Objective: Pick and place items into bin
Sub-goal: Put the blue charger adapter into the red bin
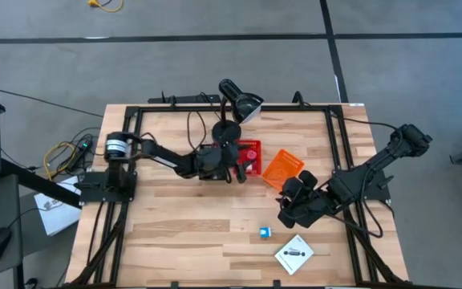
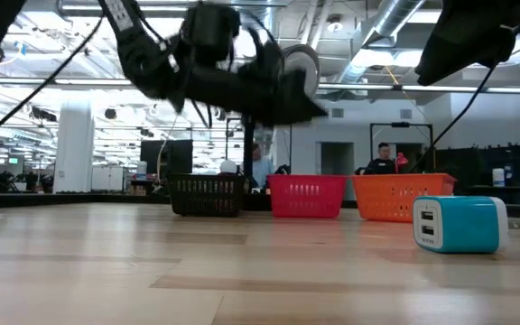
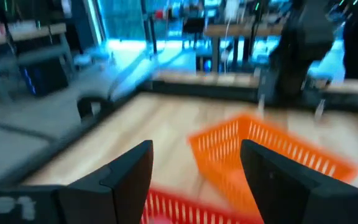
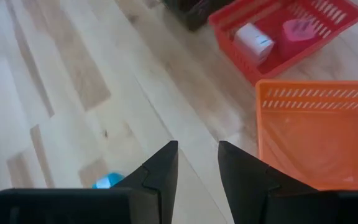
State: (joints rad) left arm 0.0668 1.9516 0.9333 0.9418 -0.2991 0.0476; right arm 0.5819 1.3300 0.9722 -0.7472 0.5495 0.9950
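Note:
A blue cube (image 1: 264, 233) sits on the wood near the table's near edge; it also shows as a blue-and-white cube (image 2: 459, 224) and as a blue cube (image 4: 107, 182). A white card with a black mark (image 1: 293, 254) lies flat beside it. In the red bin (image 4: 278, 31) lie a white-pink piece (image 4: 253, 40) and a red-pink piece (image 4: 300, 28). My left gripper (image 1: 236, 170) (image 3: 194, 168) hangs open and empty over the red bin (image 1: 251, 156). My right gripper (image 1: 285, 213) (image 4: 197, 162) is open and empty, above the table between the orange bin (image 1: 283, 167) and the cube.
An empty orange bin (image 4: 322, 130) stands right of the red one, and a black basket (image 2: 208, 194) stands to its left. A black desk lamp (image 1: 243, 100) stands at the far edge. A black frame (image 1: 335, 144) borders the table. Bare wood lies toward the near left.

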